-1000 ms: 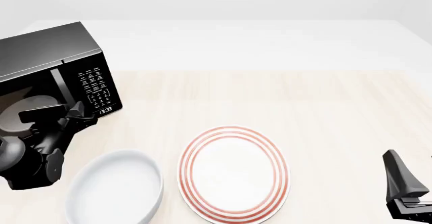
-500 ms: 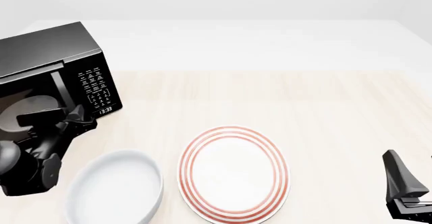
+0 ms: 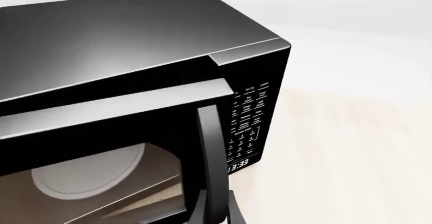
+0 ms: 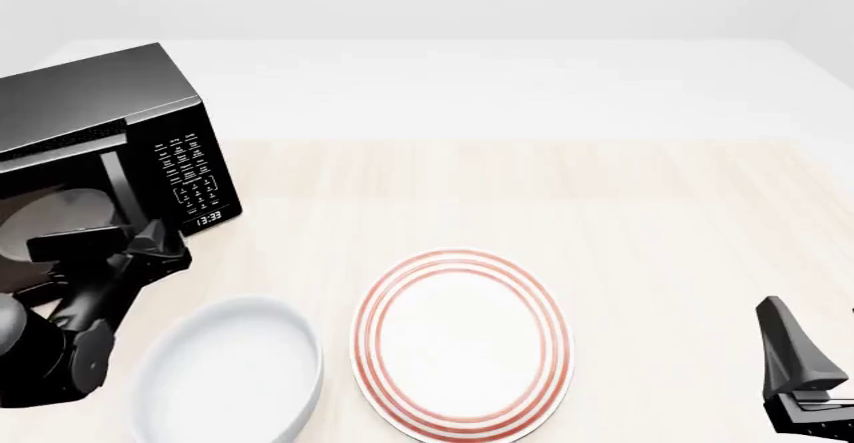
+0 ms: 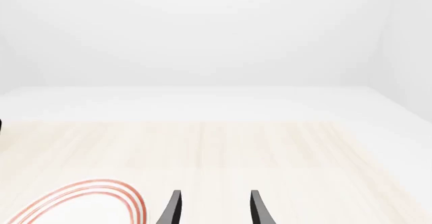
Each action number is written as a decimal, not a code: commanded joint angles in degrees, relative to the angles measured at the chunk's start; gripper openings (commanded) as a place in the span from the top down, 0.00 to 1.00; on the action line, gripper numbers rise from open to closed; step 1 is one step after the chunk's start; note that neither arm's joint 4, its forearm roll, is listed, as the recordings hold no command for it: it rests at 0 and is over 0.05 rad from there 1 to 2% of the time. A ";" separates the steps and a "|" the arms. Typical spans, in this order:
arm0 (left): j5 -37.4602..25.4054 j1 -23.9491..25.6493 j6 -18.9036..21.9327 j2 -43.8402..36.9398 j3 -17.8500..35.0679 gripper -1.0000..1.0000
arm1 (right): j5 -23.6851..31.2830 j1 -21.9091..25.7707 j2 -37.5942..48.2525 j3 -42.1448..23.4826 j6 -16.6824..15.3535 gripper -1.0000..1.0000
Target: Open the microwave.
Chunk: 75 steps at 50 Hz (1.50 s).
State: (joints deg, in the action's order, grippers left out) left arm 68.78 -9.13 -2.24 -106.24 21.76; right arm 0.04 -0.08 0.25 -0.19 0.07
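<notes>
Two arms share our table (image 4: 641,193). At the far left stands the microwave (image 4: 100,103), its door (image 3: 121,118) swung partly out so we glimpse the pale turntable (image 3: 88,171) inside. Our left gripper (image 4: 134,246) sits at the door's handle (image 3: 210,158); whether its fingers are parted or closed we cannot tell. Our right gripper (image 5: 212,206) rests near right, fingers apart, beside the red-ringed plate (image 4: 462,341).

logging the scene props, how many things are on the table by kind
microwave: 1
red-ringed plate: 1
white bowl: 1
total: 3
</notes>
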 commanded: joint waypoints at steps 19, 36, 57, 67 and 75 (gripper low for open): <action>1.12 0.32 1.36 10.93 -5.24 1.00 | 0.00 0.00 0.00 0.00 0.00 0.00; 1.12 0.01 1.81 17.03 -10.45 1.00 | 0.00 0.00 0.00 0.00 0.00 0.00; 1.12 -0.46 2.21 25.06 -16.01 1.00 | 0.00 0.00 0.00 0.00 0.00 0.00; 1.12 -0.60 2.14 28.11 -18.76 1.00 | 0.00 0.00 0.00 0.00 0.00 0.00; 1.12 -0.68 2.29 29.39 -20.02 1.00 | 0.00 0.00 0.00 0.00 0.00 0.00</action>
State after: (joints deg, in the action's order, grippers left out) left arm 57.94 -9.46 -0.13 -82.02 0.57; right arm 0.04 -0.07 0.25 -0.19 0.07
